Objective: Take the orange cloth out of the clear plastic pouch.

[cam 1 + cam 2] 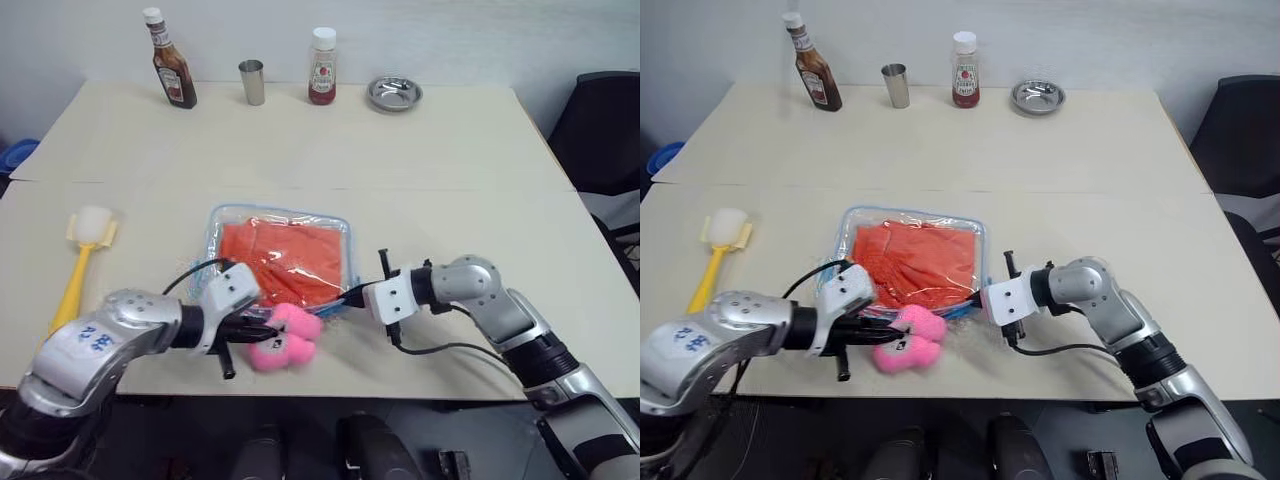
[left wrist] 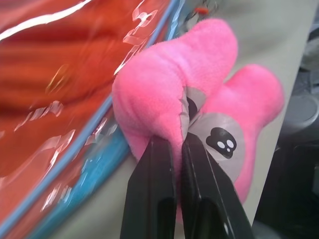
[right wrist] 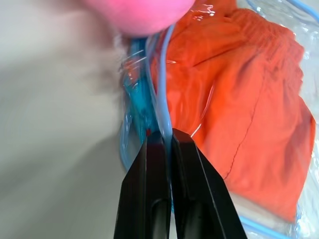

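Lying flat inside the clear plastic pouch at mid-table, near edge: the orange cloth, folded and wrinkled. Pinching the pouch's blue edging at its near right corner, jaws clamped together: right gripper. Closed tight on the pink plush toy, just beside the pouch's near edge: left gripper. Resting well to the left: yellow brush. Standing along the far edge: two sauce bottles, metal cup, metal dish.

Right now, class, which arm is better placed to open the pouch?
Right, probably: its pincer is shut on the pouch edge, while the left pincer grips the pink toy.
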